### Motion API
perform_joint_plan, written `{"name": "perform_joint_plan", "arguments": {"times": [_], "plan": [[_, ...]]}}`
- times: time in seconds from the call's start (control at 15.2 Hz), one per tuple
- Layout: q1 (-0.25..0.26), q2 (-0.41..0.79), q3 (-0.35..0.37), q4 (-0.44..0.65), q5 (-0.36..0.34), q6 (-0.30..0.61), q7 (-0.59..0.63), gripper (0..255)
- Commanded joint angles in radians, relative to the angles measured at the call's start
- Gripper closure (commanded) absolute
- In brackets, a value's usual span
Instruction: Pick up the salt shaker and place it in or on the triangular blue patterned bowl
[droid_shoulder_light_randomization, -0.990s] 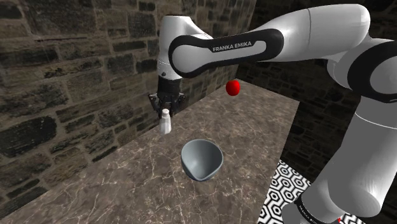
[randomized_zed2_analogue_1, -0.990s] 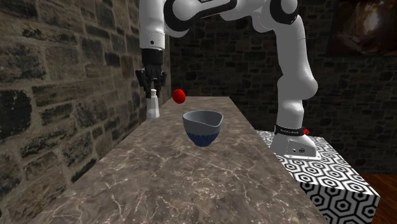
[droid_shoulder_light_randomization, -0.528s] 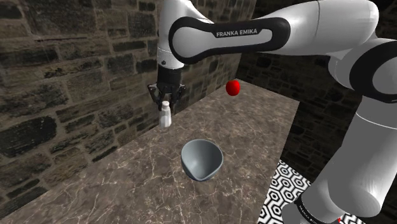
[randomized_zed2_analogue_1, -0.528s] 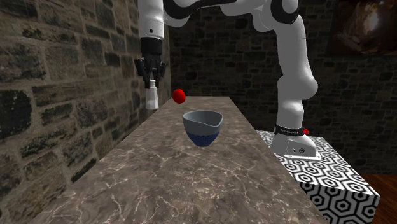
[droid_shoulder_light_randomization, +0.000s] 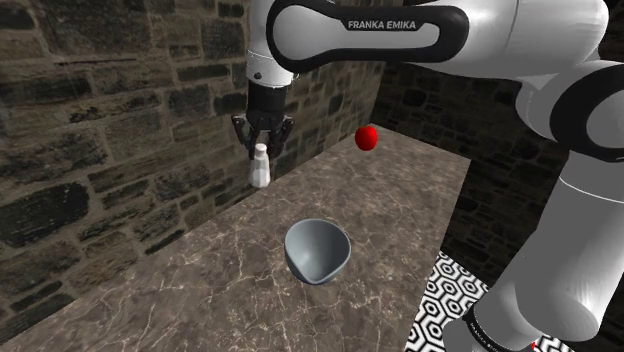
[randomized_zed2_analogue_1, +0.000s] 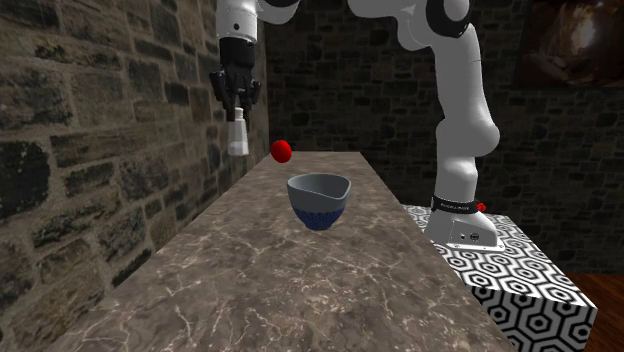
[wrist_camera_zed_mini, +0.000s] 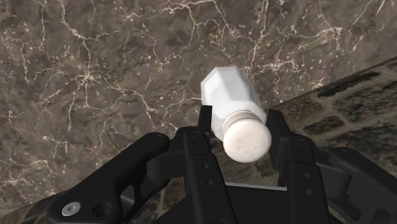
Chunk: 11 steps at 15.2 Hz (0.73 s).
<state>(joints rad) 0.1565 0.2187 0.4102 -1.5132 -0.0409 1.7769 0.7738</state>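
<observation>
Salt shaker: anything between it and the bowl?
Nothing visible. The claw holds the salt shaker in the air above the marble counter. The grey bowl sits open, with bare counter between. The red ball lies off that line.

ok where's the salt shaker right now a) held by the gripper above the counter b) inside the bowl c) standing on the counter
a, the gripper is shut on the salt shaker near its cap, and it hangs clear of the marble counter.
</observation>
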Motion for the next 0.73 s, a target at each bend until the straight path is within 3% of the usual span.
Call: {"name": "perform_joint_plan", "arguments": {"times": [0.0, 0.66], "plan": [[-0.007, -0.045, 0.003, -0.042, 0.018, -0.001, -0.003, 255], [-0.014, -0.468, -0.009, -0.435, 0.188, 0.001, -0.053, 255]]}}
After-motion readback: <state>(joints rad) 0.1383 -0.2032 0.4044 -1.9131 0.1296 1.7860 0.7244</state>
